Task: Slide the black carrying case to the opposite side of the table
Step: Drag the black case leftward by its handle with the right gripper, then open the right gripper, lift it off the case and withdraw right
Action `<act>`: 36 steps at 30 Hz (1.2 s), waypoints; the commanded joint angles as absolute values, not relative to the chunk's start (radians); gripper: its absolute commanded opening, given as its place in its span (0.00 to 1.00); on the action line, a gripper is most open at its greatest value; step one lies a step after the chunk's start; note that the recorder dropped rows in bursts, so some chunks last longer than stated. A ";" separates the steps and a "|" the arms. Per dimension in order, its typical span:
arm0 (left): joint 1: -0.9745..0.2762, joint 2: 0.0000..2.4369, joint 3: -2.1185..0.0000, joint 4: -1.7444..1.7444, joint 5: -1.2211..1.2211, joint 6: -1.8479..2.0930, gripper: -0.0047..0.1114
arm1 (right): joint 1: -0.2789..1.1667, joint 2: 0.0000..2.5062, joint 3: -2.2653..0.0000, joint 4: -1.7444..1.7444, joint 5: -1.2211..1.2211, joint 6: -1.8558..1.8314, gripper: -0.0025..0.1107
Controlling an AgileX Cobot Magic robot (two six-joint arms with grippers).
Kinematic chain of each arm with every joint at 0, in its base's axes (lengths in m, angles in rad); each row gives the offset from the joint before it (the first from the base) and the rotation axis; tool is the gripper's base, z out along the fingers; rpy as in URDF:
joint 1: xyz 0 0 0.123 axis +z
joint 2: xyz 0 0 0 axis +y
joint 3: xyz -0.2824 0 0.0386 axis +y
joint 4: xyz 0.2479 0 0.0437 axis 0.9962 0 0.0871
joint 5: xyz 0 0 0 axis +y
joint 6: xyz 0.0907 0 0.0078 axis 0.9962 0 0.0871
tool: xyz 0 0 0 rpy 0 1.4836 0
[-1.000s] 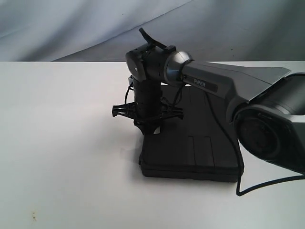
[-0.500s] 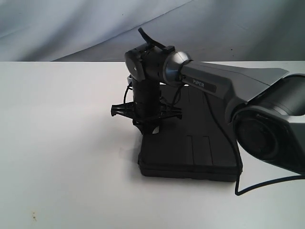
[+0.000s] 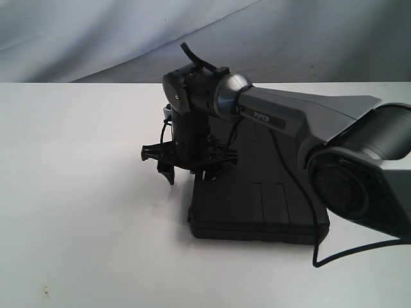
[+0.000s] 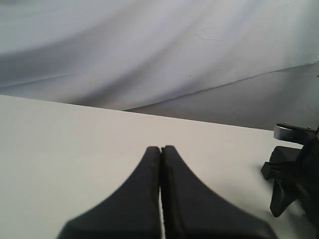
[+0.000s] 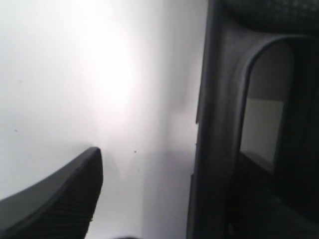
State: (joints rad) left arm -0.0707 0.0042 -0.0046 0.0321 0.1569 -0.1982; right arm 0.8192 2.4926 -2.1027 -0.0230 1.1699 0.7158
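Case [image 3: 257,208]: flat, matte-black, rectangular

The right arm [image 3: 289,119] hides the far edge of the black case [image 3: 257,205].

This looks like a robot lab, a place set up for tests. A big white table [image 3: 83,192] fills most of the exterior view, plain and flat, with a few tiny specks. Behind it hangs a grey cloth [image 3: 96,32] with soft folds, like a backdrop; the left wrist view shows it too. A grey and black robot arm [image 3: 302,115] marked PIPER reaches over the table, and a black cable [image 3: 314,260] trails from it.
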 commanded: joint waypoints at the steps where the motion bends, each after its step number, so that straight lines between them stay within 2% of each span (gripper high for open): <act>1: -0.074 0.000 0.000 0.036 0.154 -0.201 0.04 | 0.817 2.482 -2.095 -0.022 1.212 0.711 0.58; 28: -0.074 0.000 0.000 0.036 0.154 -0.201 0.04 | 0.817 2.205 -2.095 -0.064 1.221 0.679 0.58; 30: -0.074 0.000 0.000 0.036 0.154 -0.201 0.04 | 0.827 2.188 -2.095 -0.059 1.221 0.671 0.50; 34: -0.074 0.000 0.000 0.036 0.154 -0.201 0.04 | 0.860 2.153 -2.095 -0.112 1.221 0.629 0.02; 36: -0.074 0.000 0.000 0.036 0.154 -0.201 0.04 | 0.882 2.136 -2.095 -0.173 1.221 0.629 0.02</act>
State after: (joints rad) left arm -0.0707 0.0042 -0.0046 0.0321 0.1569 -0.1982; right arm 0.8545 2.1671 -2.0972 -0.1004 1.2186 0.6498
